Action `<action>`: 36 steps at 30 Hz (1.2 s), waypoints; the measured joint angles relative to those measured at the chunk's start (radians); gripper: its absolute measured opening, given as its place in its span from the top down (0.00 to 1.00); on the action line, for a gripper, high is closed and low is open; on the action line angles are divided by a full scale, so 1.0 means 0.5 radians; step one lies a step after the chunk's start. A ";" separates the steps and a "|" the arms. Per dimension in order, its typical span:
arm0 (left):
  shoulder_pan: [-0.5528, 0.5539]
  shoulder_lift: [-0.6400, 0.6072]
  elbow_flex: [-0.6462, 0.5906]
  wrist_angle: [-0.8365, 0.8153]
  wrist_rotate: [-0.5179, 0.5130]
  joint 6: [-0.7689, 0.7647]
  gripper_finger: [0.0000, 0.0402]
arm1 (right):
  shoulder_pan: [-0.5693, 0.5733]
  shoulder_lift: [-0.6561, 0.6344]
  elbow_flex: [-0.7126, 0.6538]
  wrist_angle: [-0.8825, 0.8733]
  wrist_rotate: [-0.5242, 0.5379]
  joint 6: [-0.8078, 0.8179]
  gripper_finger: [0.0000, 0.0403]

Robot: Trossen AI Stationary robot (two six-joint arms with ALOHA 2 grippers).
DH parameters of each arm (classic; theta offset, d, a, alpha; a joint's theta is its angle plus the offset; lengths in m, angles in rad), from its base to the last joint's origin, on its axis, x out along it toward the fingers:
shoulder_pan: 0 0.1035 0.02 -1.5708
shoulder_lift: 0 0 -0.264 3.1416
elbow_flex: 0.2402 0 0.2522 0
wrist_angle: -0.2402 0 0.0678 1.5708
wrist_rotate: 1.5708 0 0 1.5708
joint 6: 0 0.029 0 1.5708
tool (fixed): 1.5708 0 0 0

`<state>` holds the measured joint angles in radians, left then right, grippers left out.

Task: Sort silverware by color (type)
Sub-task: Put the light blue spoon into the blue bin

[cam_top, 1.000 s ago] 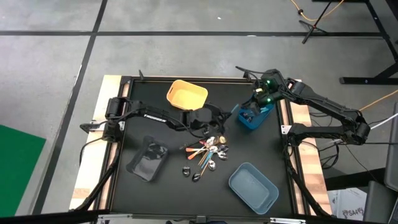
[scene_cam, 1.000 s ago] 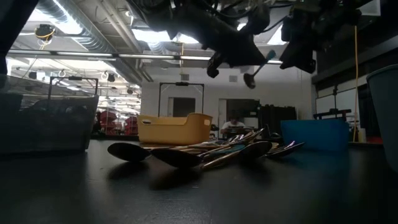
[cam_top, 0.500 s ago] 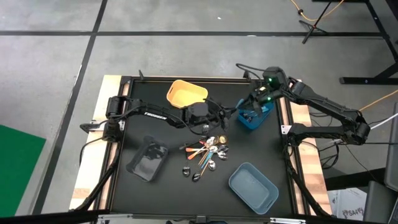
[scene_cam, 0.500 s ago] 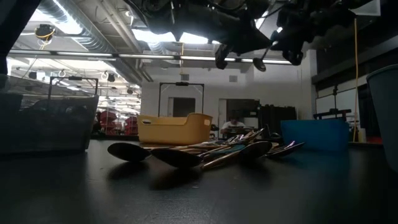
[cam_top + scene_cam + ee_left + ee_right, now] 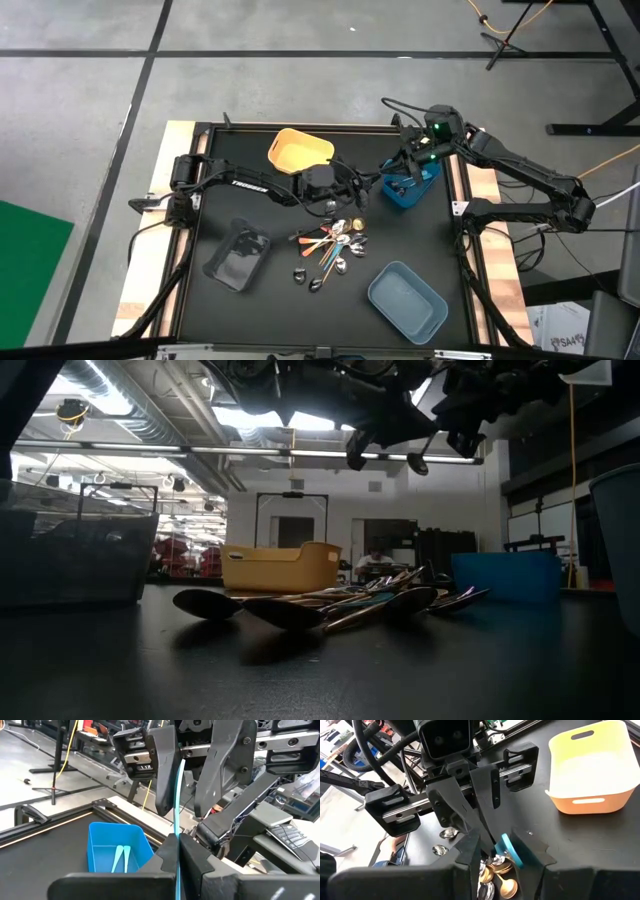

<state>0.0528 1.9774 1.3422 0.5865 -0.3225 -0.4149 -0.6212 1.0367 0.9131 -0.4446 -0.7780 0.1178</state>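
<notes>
Since a second ago the left arm has swung its load from over the pile toward the bright-blue bin (image 5: 409, 187) at two o'clock on the worktop (image 5: 275, 290), and the right pincer (image 5: 403, 166) has pulled back a little toward the far edge.

A hand-over in mid-air looks to be the step in hand: a light-blue-handled spoon (image 5: 177, 810) is headed for that bin, where two matching pieces already lie. Next, I judge, the right pincer must close squarely on the handle before the left one lets go.

The left pincer (image 5: 362, 188) is clenched on the spoon's handle, held aloft between the yellow bin (image 5: 300, 150) and the bright-blue one. The right pincer stands partly parted, its fingers (image 5: 165, 775) on either side of the handle; whether they touch it I cannot tell.

The remaining silverware (image 5: 333, 247) lies heaped at the centre.
</notes>
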 joint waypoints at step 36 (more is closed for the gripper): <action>0.012 0.002 0.000 -0.030 -0.117 0.000 0.87 | -0.003 -0.001 0.000 -0.001 0.174 0.071 1.00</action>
<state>0.0589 1.9781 1.3422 0.5717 -0.3812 -0.4149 -0.6228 1.0363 0.9131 -0.4452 -0.6908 0.1533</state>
